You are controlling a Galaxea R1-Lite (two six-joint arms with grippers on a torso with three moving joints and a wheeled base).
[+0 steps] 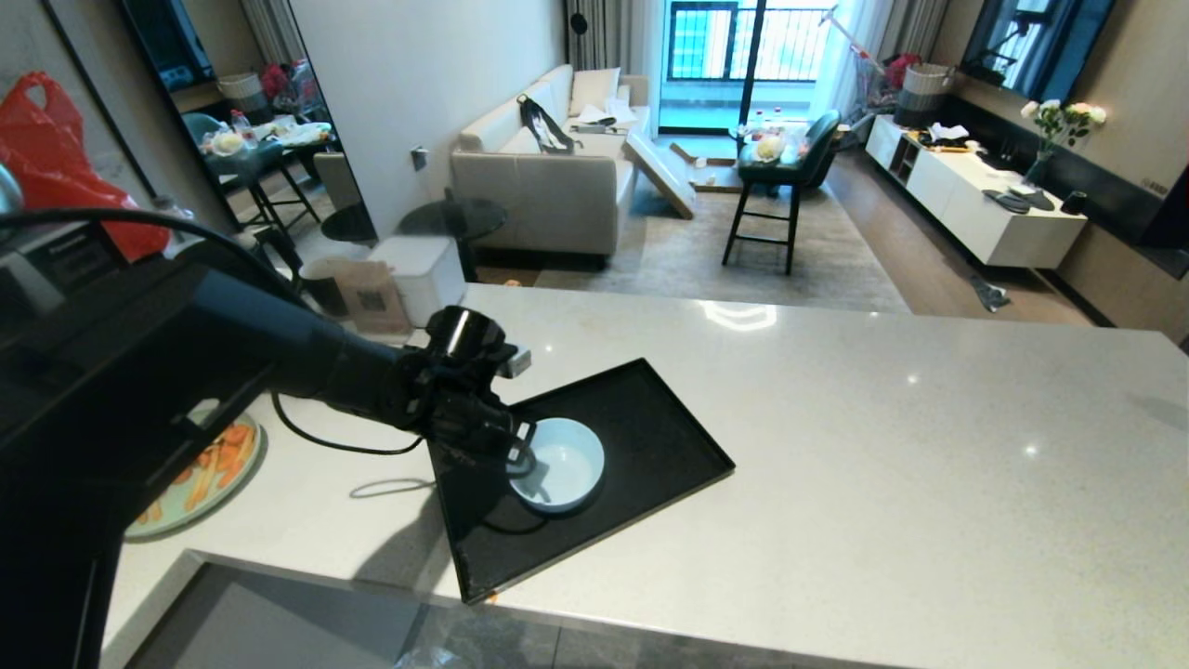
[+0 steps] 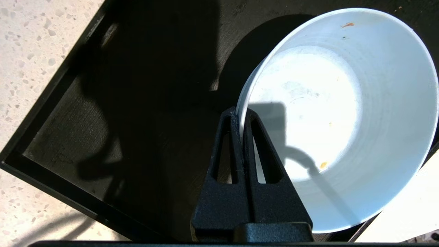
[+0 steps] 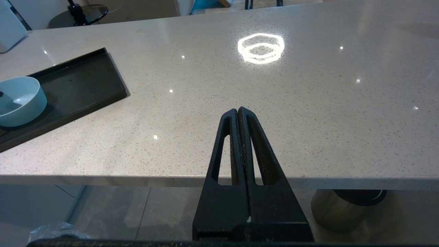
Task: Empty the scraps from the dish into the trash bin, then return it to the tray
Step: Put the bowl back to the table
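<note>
One dish: the small round pale-blue glossy bowl [image 1: 557, 463] sits over the middle of the tray, its wall pinched at the rim on the robot's side.
Bowl contents: almost bare inside, with only a few tiny orange and yellow specks [image 2: 322, 165] on the glazed surface.
Tray: the large flat rectangular matte-black tray with a low raised rim [image 1: 650, 437] lies on the table at an angle, one corner pointing toward the near edge.
Left claw: the left claw [image 1: 520, 452] is clamped onto the bowl's rim, one finger inside the wall and one outside, as the left wrist view shows.
Bowl tilt: from the left wrist view the bowl looks tipped, but I cannot tell whether its base touches the tray.
Right claw: the right claw [image 3: 238, 111] has its fingers pressed together on nothing, held just off the near edge of the table, well apart from the tray.
Table: the pale speckled stone table [image 1: 882, 446] carries the tray.
Plate: a wide flat pale-green plate with orange pieces [image 1: 218, 469] rests on the table to the left, partly hidden by the arm.
</note>
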